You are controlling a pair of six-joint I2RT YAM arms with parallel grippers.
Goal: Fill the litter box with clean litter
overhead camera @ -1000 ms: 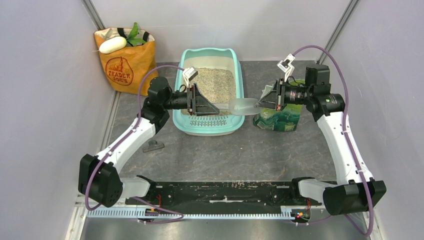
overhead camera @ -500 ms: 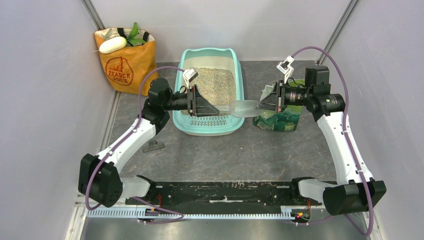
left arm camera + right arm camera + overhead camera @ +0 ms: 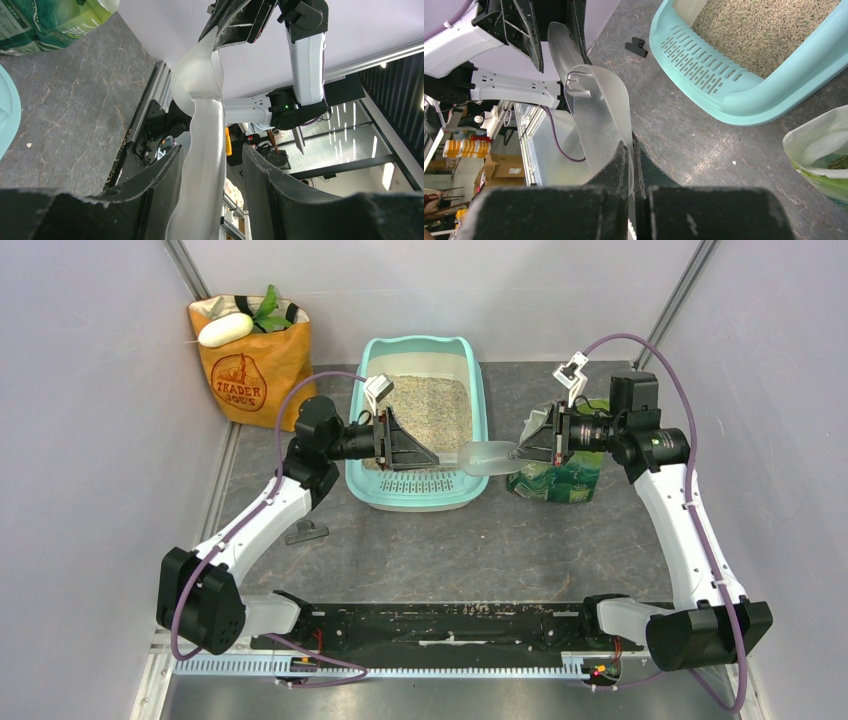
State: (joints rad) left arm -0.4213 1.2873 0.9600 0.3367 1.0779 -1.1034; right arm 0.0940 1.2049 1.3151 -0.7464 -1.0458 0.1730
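You've got the litter box (image 3: 479, 410) at the back middle with litter (image 3: 430, 405) in it, paper bag (image 3: 250, 370) off to its left, sack (image 3: 560, 482) just right, scoop (image 3: 487, 455) over its right edge.

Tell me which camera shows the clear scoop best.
Right wrist: the clear scoop shows close, bowl to handle. Top external shows it small at the litter box rim; left wrist shows mostly its handle.
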